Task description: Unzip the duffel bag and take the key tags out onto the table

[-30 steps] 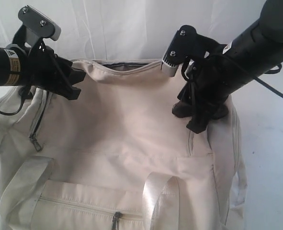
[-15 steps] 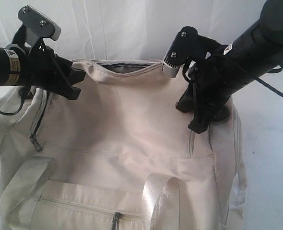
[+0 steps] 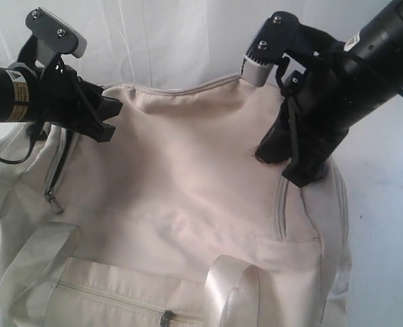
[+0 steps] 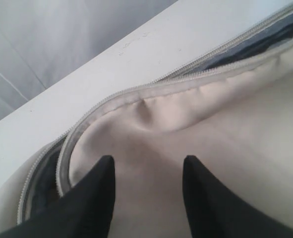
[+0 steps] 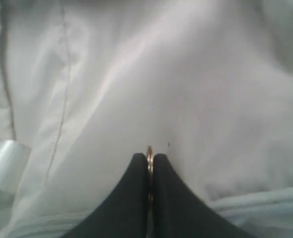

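Exterior view: duffel bag (image 3: 187, 184) lies on the table (image 3: 385, 225). Left wrist view — left gripper (image 4: 146, 166) spread over the bag's flap (image 4: 210, 144), beside the parted zipper (image 4: 136, 90). Right wrist view — right gripper (image 5: 149, 158) pressed together, pinching a thin metal piece (image 5: 149, 150).

The right gripper (image 5: 149, 158) has shut its fingers (image 5: 134, 193) and risen, lifting the duffel bag's (image 3: 187, 177) top panel.

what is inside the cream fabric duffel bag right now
Only dark grey lining shows through the open zipper of the cream fabric duffel bag. Its top flap covers the rest; no key tags are visible.
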Controlling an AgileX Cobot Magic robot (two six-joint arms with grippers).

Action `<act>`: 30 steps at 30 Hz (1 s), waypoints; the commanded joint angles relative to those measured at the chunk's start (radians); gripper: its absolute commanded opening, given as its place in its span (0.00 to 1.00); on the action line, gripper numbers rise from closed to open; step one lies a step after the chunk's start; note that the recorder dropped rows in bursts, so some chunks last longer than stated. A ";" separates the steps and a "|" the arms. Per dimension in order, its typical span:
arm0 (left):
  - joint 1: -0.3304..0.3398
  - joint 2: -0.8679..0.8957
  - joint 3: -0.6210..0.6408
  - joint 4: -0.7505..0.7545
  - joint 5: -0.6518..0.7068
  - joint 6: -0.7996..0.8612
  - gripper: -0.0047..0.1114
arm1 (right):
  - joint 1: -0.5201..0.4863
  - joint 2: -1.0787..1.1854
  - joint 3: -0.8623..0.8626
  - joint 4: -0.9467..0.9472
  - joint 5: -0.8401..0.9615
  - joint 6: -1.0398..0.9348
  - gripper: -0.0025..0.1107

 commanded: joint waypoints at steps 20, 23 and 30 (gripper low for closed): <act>0.005 -0.036 0.006 0.009 0.056 -0.005 0.46 | 0.000 -0.040 0.087 0.164 0.206 0.219 0.02; 0.005 -0.052 0.006 0.009 0.073 -0.005 0.46 | 0.001 -0.067 0.144 0.172 0.206 0.219 0.02; 0.005 -0.071 0.006 0.009 0.075 -0.005 0.46 | 0.063 -0.151 0.276 0.245 0.206 0.213 0.02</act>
